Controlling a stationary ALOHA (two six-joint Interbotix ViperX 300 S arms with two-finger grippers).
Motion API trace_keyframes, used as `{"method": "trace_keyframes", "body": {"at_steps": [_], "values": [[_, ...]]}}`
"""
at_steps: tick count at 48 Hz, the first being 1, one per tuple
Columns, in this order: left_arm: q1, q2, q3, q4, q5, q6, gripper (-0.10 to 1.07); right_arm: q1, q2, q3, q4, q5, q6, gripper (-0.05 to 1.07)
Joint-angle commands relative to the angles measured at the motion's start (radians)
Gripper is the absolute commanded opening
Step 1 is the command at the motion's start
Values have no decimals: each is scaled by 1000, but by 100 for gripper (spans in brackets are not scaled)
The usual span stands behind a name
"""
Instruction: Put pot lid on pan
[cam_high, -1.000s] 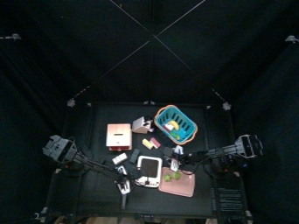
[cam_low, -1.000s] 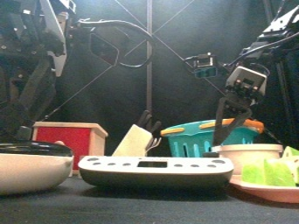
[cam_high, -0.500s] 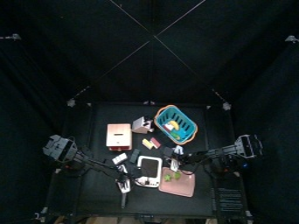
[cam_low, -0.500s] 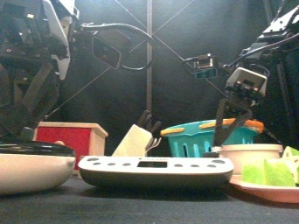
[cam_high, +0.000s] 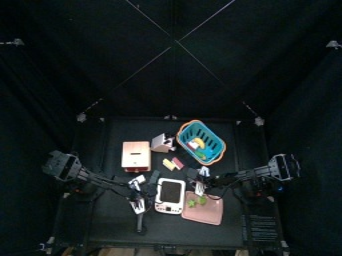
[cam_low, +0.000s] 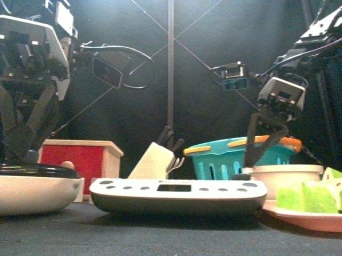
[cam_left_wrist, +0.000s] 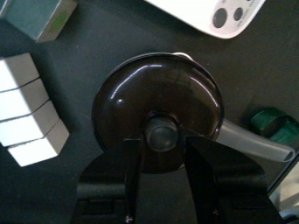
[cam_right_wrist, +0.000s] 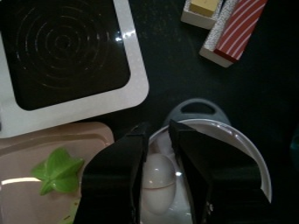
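Two jaws of the left gripper (cam_left_wrist: 162, 142) are holding the knob (cam_left_wrist: 160, 129) of the pot lid (cam_left_wrist: 140, 87) between them, moving the lid and the vessel under it along. The dark round lid is sitting at the worktop's front left, on a pale vessel (cam_low: 30, 195) with a grey handle (cam_left_wrist: 247, 143). The pan is that pale vessel, under the lid.

To do this step well, the gripper should be moving level, keeping the knob centred, and opening only once the pan is standing still; a lopsided pinch would likely be tilting the lid on lifting.

The right gripper (cam_right_wrist: 160, 144) is resting with jaws parted over a white cup (cam_right_wrist: 222, 131), grasping nothing that shows.
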Motion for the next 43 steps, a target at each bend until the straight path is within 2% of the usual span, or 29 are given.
{"method": "trace_keyframes", "body": {"at_steps": [1, 16, 33, 43], "values": [[17, -38, 51, -5, -26, -2, 55, -3, -14, -15, -2, -6, -2, 68], [37, -98, 103, -5, -95, 2, 57, -5, -8, -18, -2, -5, -2, 68], [48, -129, 106, -8, -95, 0, 76, -3, -6, -18, -2, -5, -3, 68], [58, -172, 109, -5, -97, 0, 79, -5, -6, -20, -3, -5, -3, 68]]}}
